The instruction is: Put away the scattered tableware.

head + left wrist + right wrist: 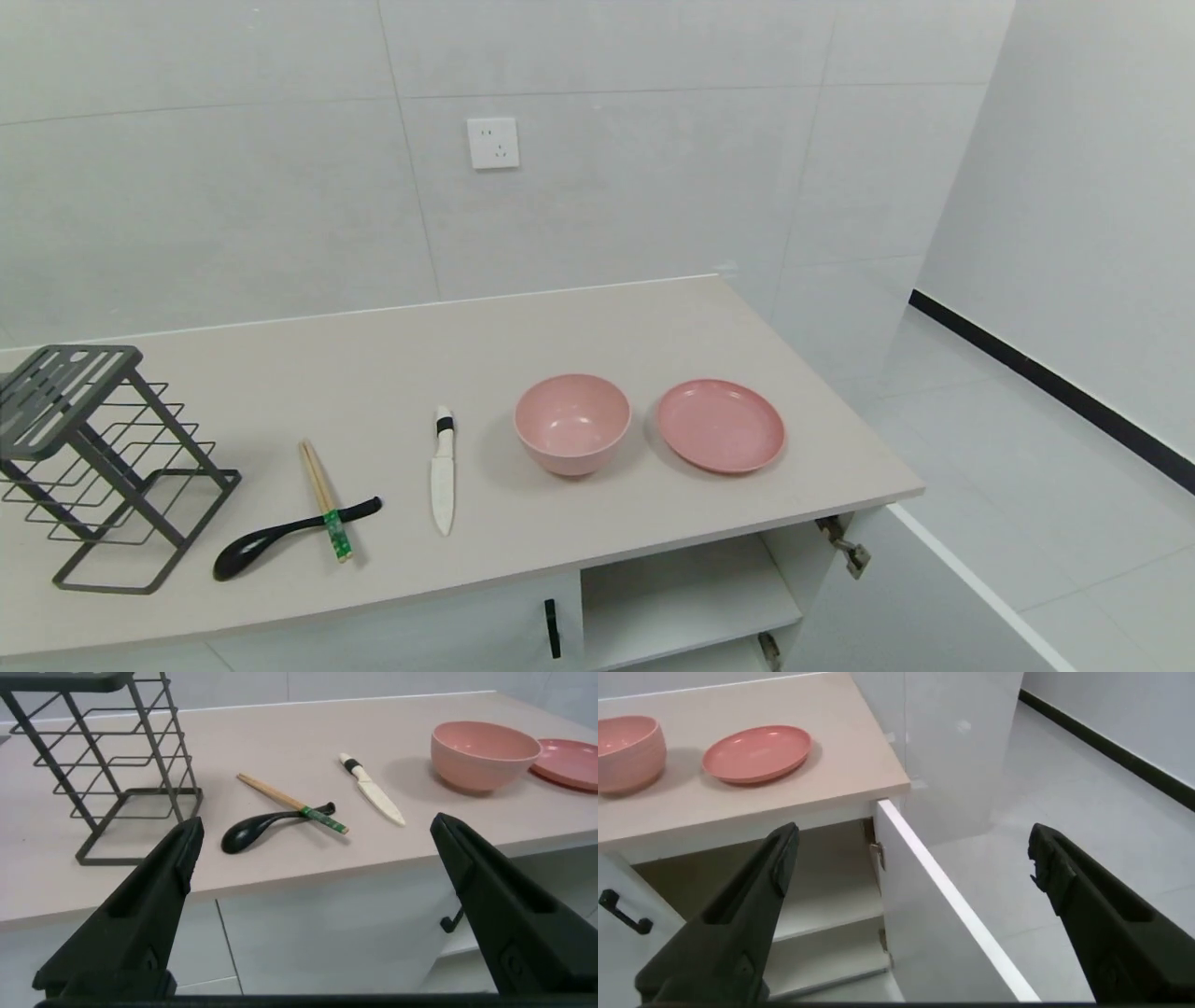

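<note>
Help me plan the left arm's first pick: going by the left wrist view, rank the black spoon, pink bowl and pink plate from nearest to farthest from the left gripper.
1. The black spoon: nearest the left gripper, near the counter front edge.
2. The pink bowl: farther back, toward the robot's right.
3. The pink plate: farthest, beyond the bowl on the right.

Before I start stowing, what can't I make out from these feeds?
- Rack: left side cut off by the head view's edge.
- Cabinet: lower shelf cut off by the head view's bottom edge.
- Spoon: handle partly covered by the chopsticks, head view.
- Bowl: cut by the right wrist view's edge.
</note>
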